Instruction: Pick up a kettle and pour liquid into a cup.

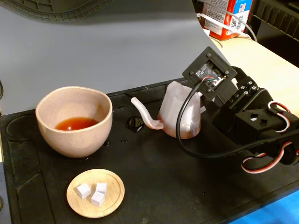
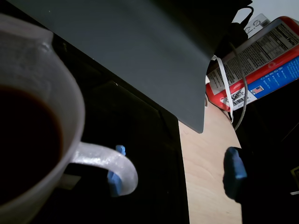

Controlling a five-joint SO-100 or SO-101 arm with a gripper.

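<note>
The kettle (image 1: 180, 114) stands upright on the black mat (image 1: 154, 186), its thin spout (image 1: 145, 116) pointing left towards the cup (image 1: 74, 120). Reddish-brown liquid (image 1: 74, 123) lies in the bottom of the cup, and some shows at the kettle's base (image 1: 187, 134). In the wrist view the kettle (image 2: 42, 93) fills the left side with dark liquid (image 2: 23, 140) inside. Its loop handle (image 2: 112, 161) lies against one blue fingertip (image 2: 116, 179). My gripper (image 2: 175, 173) is open, with the other fingertip (image 2: 234, 171) far to the right. In the fixed view the fingers are hidden behind the wrist camera board.
A small wooden dish (image 1: 96, 193) with three white cubes sits in front of the cup. The arm and its wrist camera board (image 1: 210, 74) are to the right of the kettle. A grey board (image 1: 117, 46) stands behind. A red and blue carton (image 1: 229, 16) is on the wooden table at the back right.
</note>
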